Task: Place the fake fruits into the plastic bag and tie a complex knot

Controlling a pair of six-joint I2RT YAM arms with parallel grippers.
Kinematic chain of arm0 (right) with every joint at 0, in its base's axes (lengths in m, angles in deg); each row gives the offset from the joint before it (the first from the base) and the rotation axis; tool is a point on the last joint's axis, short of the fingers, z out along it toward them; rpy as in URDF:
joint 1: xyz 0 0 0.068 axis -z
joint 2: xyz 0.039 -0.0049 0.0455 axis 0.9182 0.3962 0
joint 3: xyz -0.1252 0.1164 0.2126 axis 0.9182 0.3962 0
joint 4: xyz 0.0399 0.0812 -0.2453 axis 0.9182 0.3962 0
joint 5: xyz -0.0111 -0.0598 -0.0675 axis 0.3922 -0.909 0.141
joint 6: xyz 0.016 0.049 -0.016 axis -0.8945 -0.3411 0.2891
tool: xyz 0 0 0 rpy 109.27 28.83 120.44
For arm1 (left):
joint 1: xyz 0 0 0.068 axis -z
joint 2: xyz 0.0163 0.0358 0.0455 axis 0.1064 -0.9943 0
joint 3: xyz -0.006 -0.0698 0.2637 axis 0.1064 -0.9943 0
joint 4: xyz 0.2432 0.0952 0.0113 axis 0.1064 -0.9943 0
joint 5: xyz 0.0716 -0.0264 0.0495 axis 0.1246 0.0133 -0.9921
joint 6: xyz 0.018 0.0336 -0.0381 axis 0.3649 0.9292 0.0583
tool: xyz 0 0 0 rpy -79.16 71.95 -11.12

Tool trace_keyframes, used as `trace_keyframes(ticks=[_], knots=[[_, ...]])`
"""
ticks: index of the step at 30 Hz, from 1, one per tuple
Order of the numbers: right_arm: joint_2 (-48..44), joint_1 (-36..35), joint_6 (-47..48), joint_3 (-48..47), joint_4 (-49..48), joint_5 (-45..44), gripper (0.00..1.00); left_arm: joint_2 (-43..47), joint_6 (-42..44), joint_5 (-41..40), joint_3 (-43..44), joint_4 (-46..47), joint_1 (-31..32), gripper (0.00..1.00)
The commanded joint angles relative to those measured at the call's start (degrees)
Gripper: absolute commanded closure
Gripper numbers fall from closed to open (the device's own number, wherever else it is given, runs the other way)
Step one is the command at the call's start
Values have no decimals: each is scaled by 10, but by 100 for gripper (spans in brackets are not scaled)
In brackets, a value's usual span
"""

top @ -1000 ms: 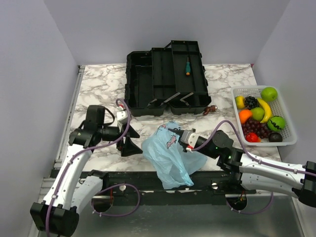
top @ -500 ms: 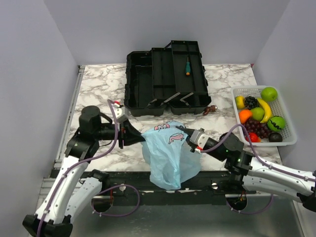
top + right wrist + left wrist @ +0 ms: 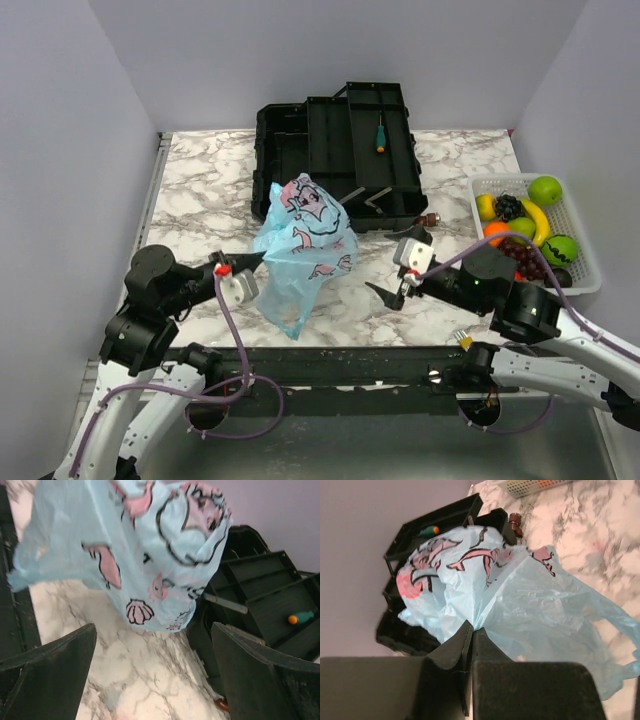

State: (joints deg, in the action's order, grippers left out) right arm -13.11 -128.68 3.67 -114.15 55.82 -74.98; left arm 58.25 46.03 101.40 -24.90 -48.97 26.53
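Note:
The light-blue plastic bag [image 3: 300,242] with pink cartoon print hangs in the air over the marble table, bunched up. My left gripper [image 3: 252,263] is shut on its gathered edge, and in the left wrist view the plastic bag [image 3: 520,595] fans out from the pinched jaws of the left gripper [image 3: 472,627]. My right gripper [image 3: 388,293] stands open and empty to the right of the bag, apart from it. The right wrist view shows the plastic bag [image 3: 125,545] ahead of the spread right gripper [image 3: 155,650]. The fake fruits [image 3: 525,240] lie in the white basket. No knot is in view.
An open black toolbox [image 3: 335,160] stands behind the bag, with a green-handled screwdriver [image 3: 380,135] on its tray. The white mesh basket [image 3: 590,245] sits at the table's right edge. A small brown object [image 3: 430,218] lies by the toolbox's front right corner.
The left gripper closed on the bag and drew it up and towards the back left. The right gripper let the bag go, opened, and pulled back to the right.

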Motion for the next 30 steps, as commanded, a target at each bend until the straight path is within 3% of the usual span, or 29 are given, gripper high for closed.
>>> trace_keyframes(ticks=[1, 5, 10, 15, 19, 21, 25, 30], knots=[[35, 3, -54, -77, 82, 67, 0, 50, 288, 9, -48, -71, 60, 100], [92, 3, -58, -110, 54, 74, 0, 136, 524, 8, -152, -76, 95, 100], [194, 3, -76, -137, 6, 108, 0, 162, 661, 55, -185, -96, 101, 100], [279, 3, -90, -141, -40, 93, 0, 166, 744, 78, -192, -131, 102, 100], [293, 14, -35, -103, -77, 62, 0, 179, 805, 90, -197, -182, 102, 100], [300, 50, -24, -117, -78, 112, 0, 190, 836, 97, -205, -203, 101, 100], [329, 74, 48, -157, -3, 182, 0, 198, 855, 102, -219, -201, 102, 100], [361, 76, 105, -123, 54, 213, 3, 208, 859, 98, -235, -183, 102, 100]])
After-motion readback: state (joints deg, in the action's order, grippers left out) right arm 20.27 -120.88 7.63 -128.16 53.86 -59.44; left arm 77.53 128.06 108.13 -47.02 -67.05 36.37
